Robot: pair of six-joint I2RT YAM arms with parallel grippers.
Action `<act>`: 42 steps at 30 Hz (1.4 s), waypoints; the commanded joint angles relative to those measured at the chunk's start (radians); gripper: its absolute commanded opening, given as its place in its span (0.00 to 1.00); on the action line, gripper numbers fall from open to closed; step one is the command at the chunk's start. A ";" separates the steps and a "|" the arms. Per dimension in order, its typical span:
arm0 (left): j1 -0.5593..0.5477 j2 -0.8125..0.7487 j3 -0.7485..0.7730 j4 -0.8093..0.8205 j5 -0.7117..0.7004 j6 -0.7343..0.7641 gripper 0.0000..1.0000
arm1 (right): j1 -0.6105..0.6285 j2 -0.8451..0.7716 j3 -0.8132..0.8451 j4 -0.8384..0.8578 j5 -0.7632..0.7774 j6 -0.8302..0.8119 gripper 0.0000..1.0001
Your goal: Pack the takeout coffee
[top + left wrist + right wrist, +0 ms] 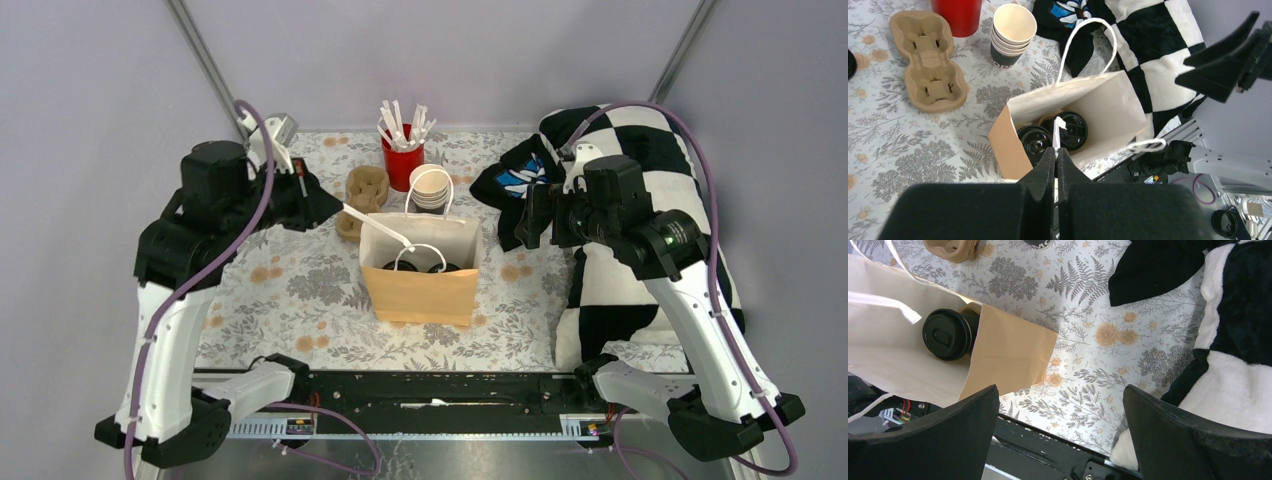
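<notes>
Inside the paper bag (420, 295) both lidded cups (1034, 142) sit, so I'd say it's extras time: left gripper (1056, 152) pinches a white stick (1057, 131) (wrapped straw, probably) over the bag, letting go comes next, and right gripper (1059, 396) gapes empty beside it.

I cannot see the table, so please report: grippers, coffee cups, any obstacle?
Left gripper shut on white stick above bag. Right gripper open, empty. Both lidded cups inside bag. No obstacle seen.
</notes>
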 commanded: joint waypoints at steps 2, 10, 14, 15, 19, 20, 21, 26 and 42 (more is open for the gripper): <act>-0.054 0.057 -0.010 0.126 -0.015 0.024 0.00 | -0.005 -0.045 -0.021 0.000 0.004 0.034 1.00; -0.326 0.188 0.009 0.147 -0.378 0.071 0.00 | -0.004 -0.032 -0.023 -0.003 0.010 0.027 1.00; -0.367 0.230 -0.032 0.179 -0.429 0.082 0.00 | -0.005 -0.020 -0.015 0.002 0.009 0.023 1.00; -0.375 0.244 -0.038 0.183 -0.424 0.083 0.00 | -0.005 -0.017 -0.018 0.004 0.007 0.023 1.00; -0.397 0.301 -0.062 0.229 -0.345 0.086 0.00 | -0.004 0.001 -0.037 0.015 -0.006 0.021 1.00; -0.399 0.313 -0.065 0.242 -0.311 0.084 0.05 | -0.005 0.006 -0.042 0.016 -0.009 0.019 1.00; -0.399 0.322 -0.064 0.248 -0.275 0.087 0.10 | -0.005 0.011 -0.046 0.018 -0.011 0.016 1.00; -0.397 0.337 -0.029 0.236 -0.212 0.124 0.55 | -0.004 0.043 -0.034 0.019 -0.019 0.008 1.00; 0.022 0.674 0.221 0.516 -0.249 -0.051 0.64 | -0.004 0.189 0.053 0.012 0.070 -0.058 1.00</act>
